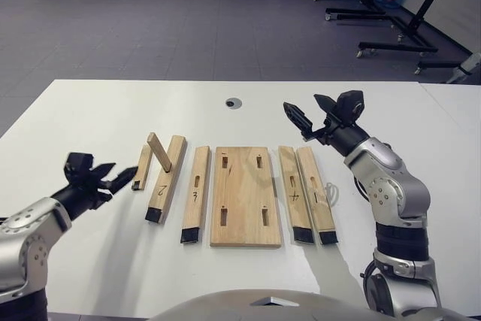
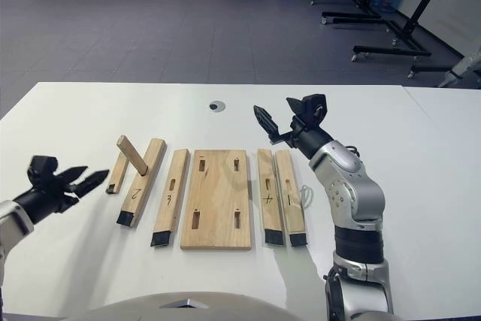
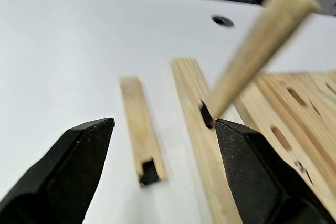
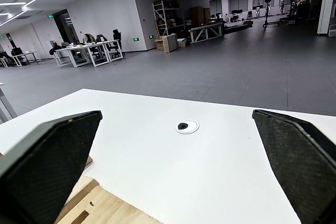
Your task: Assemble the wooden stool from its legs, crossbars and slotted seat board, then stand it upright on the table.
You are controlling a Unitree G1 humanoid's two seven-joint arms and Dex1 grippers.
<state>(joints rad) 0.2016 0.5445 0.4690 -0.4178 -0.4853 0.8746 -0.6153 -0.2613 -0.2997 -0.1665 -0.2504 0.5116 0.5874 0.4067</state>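
Slotted seat board lies flat mid-table, with two legs flat on each side. One crossbar stands tilted in the outer left leg; a second crossbar lies flat beside it. Left gripper hovers near that piece, and right gripper hangs beyond the right-hand legs — both open, holding nothing

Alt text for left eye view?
Stool parts lie in a row on a white table: slotted seat board centred, two legs each side, the leftmost leg with a tilted crossbar stuck in its slot. The left end effector hovers open by a loose crossbar, the right end effector open beyond the right legs.
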